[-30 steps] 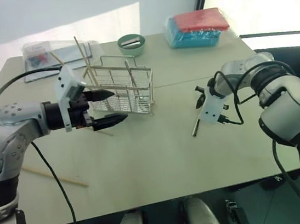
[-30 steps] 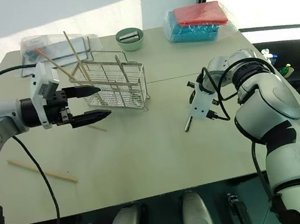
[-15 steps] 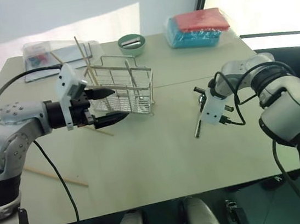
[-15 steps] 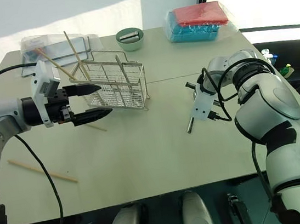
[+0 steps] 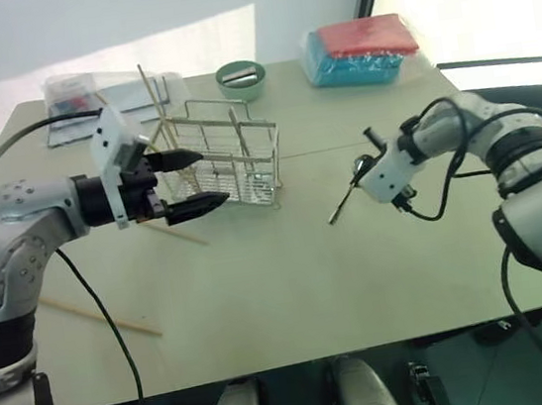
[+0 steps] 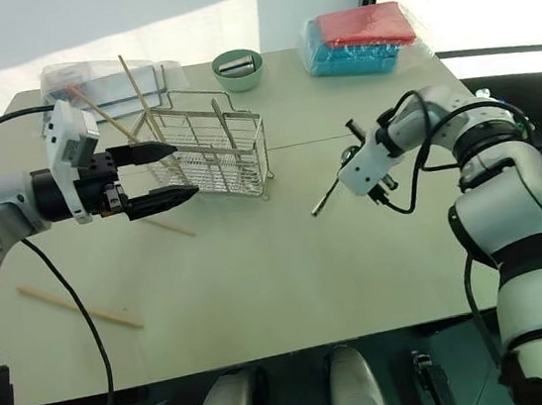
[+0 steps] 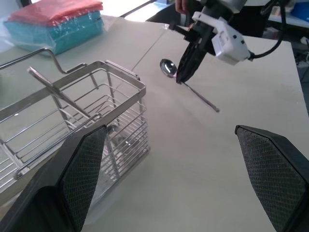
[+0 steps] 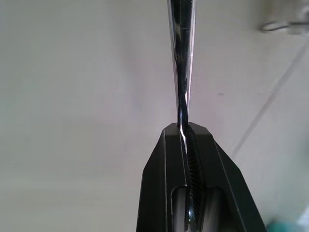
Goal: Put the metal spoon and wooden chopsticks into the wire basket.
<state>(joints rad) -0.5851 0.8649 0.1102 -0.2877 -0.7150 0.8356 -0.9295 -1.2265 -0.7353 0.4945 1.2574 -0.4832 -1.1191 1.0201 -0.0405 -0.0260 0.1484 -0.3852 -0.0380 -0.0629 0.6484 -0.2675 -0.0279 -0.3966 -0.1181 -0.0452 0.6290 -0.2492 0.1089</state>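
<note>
Metal spoon (image 6: 327, 196), small, shiny and slim-handled, is pinched by its handle between the closed black fingers of the right gripper (image 6: 347, 165), lifted clear of the pale, smooth tabletop (image 6: 290, 270) with its handle slanting down toward the surface. Left gripper (image 5: 191, 182) has its fingers spread wide, just beside the rectangular silver wire basket (image 5: 229, 162), which stands upright holding several light-tan wooden chopsticks (image 5: 152, 99) that lean out above its rim. One more wooden chopstick (image 6: 78, 308) lies flat near the table's left edge. Open, bare table lies between basket and spoon. At the far edge sit a round pale-green bowl (image 6: 238, 68), a red-and-teal stack in plastic wrap (image 6: 359, 36) and a clear plastic packet (image 6: 85, 82).
</note>
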